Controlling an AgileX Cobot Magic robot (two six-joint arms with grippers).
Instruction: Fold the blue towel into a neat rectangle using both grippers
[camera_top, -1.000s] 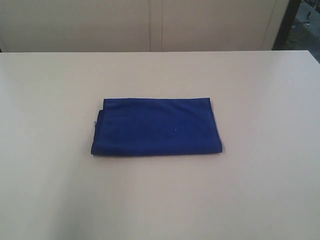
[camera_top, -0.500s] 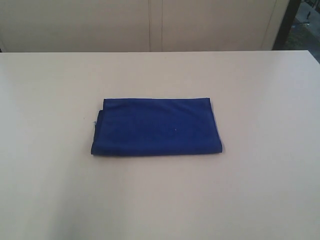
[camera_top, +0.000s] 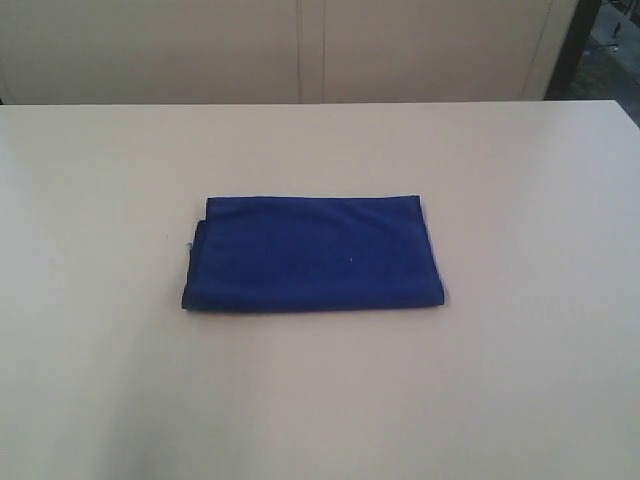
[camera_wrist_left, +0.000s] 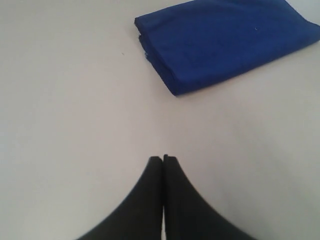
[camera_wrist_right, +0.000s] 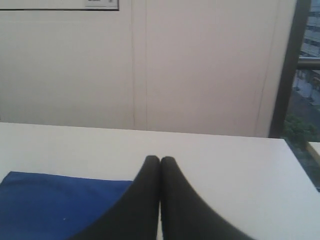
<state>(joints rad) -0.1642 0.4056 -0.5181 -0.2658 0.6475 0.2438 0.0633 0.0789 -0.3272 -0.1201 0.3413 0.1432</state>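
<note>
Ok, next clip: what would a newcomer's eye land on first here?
The blue towel, already folded into a rectangle, lies near the middle of the pale table. In the wrist views, the left end effector and right end effector are both shut, holding nothing and off the cloth.

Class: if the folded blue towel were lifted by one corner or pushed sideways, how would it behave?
The blue towel is layered soft cloth, so lifted by a corner it would probably droop and unfold. Pushed across the smooth table, its layers may bunch or shear rather than move together. Lying flat, it is unlikely to roll or tip.
</note>
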